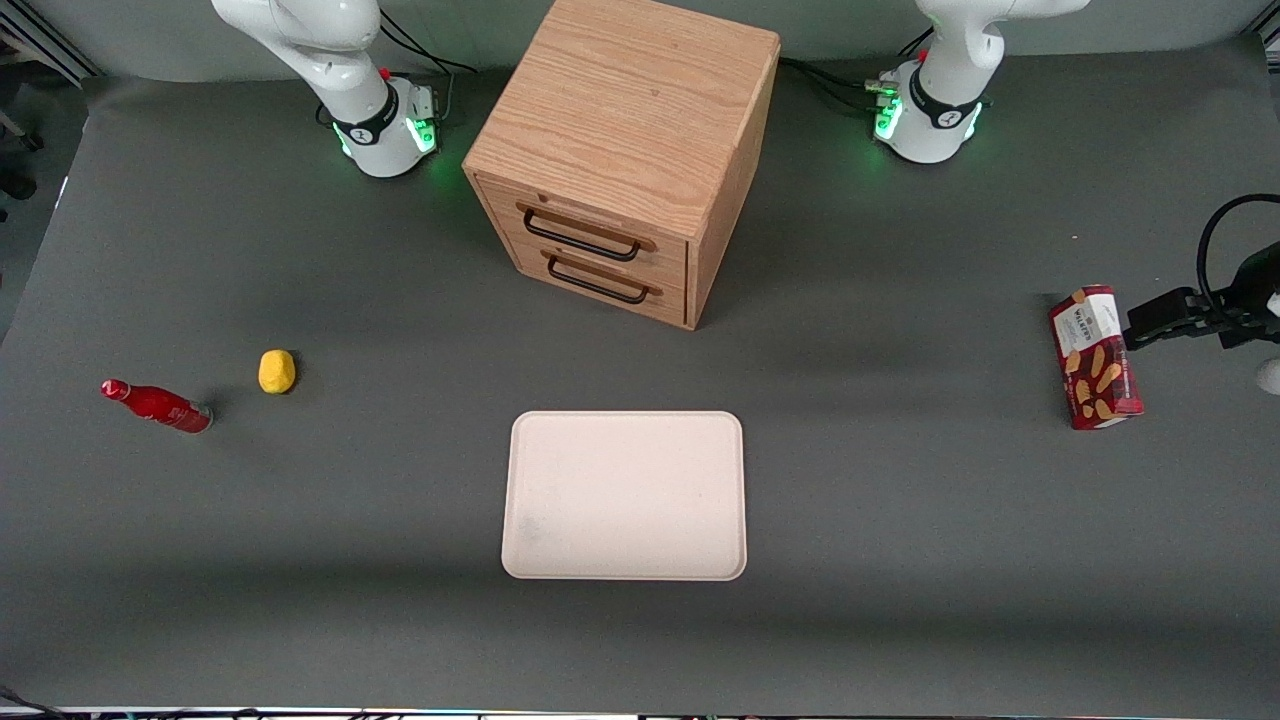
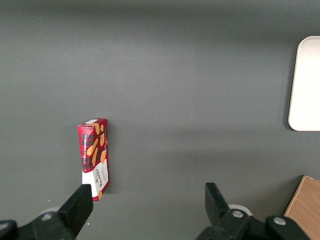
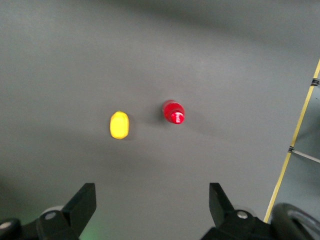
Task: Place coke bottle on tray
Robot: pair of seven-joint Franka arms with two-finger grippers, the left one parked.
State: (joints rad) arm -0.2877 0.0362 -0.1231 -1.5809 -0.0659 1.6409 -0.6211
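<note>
The coke bottle (image 1: 156, 405) stands upright on the counter (image 1: 400, 620) toward the working arm's end, well apart from the tray (image 1: 625, 495), and nothing is on the tray yet, so the task has not got past its approach. Taking the tray as the landmark: the bottle is about as far from the front camera as the tray's upper rim, with a small yellow lump (image 1: 277, 371) just beside it on the tray's side and slightly farther from the camera. A wooden drawer cabinet (image 1: 625, 150) sits farther from the camera than the tray, its two drawer fronts turned toward it, and a red snack box (image 1: 1095, 357) lies far off toward the parked arm's end. The bottle standing free, with clear counter around it except for the yellow lump, probably suits a grasp from above or from the side on its narrow body. The wrist view looks almost straight down on the red cap (image 3: 174, 112), which suggests the right arm is held high over the bottle with the wrist pointing down. The gripper (image 3: 152, 210) hovers above it with its fingers (image 3: 82, 202) spread wide, holding nothing. The lump lies close enough that a lowering finger could catch it.
</note>
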